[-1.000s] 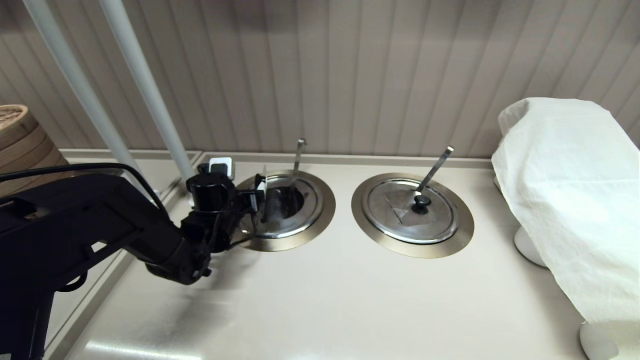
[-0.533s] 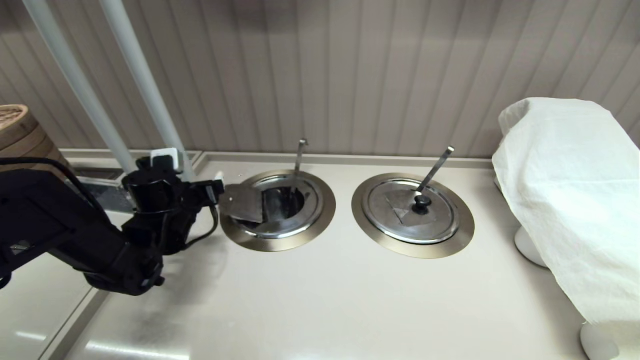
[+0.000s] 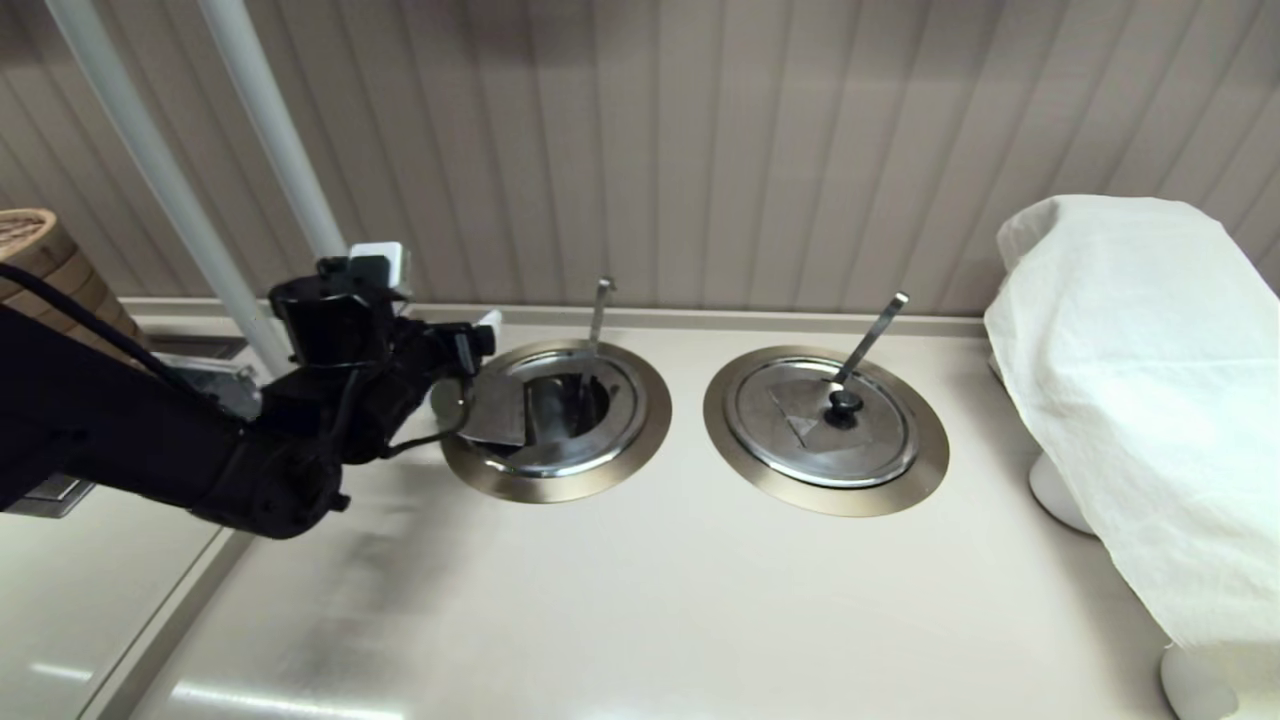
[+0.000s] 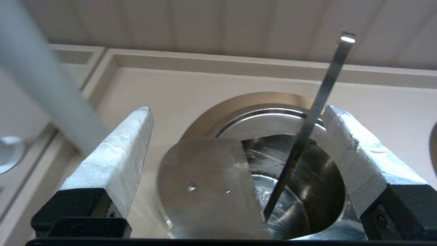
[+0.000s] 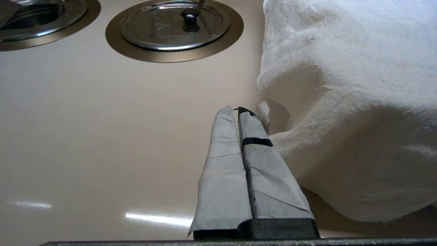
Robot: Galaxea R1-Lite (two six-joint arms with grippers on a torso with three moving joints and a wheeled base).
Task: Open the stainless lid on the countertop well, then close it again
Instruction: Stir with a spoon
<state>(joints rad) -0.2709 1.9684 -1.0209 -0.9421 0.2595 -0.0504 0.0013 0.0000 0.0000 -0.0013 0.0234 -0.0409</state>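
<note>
The pale countertop carries two round wells side by side, with a big white cloth draped over something at its right end. The black left arm reaches in from the left, forearm slanting slightly away from the wall and wrist bent so that the left gripper points across at the countertop well, the left one of the two. That gripper hangs some way above the countertop by the well's left side, its white-wrapped fingers spread wide and holding nothing. The stainless lid is flipped open, lying flat over the left side of the ring, underside up; the dark bowl beside it is uncovered. The thin ladle handle leans out of the bowl toward the wall. The right gripper is well above the countertop beside the cloth, fingers pressed together on nothing.
</note>
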